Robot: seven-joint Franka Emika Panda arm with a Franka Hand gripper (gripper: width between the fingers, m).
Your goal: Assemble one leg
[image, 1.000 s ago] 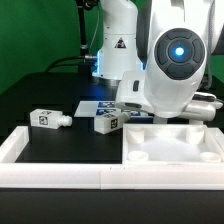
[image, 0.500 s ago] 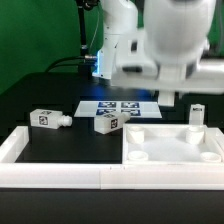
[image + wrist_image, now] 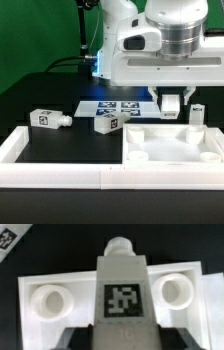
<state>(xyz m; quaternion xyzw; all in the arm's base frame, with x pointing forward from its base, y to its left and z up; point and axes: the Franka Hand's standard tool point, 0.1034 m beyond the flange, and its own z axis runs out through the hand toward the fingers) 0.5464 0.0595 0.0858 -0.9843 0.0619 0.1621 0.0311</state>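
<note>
Gripper [image 3: 172, 108] clamping leg [image 3: 122, 286], peg end pointing down over panel [image 3: 170, 152]. Wrist view showing peg hanging between two holes [image 3: 176, 290], over neither. You're risking peg hitting flat panel if you're lowering now. Any tilt in grip also risking jam at hole.

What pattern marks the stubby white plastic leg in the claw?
A black-and-white square tag on the leg, clearest in the wrist view.
</note>
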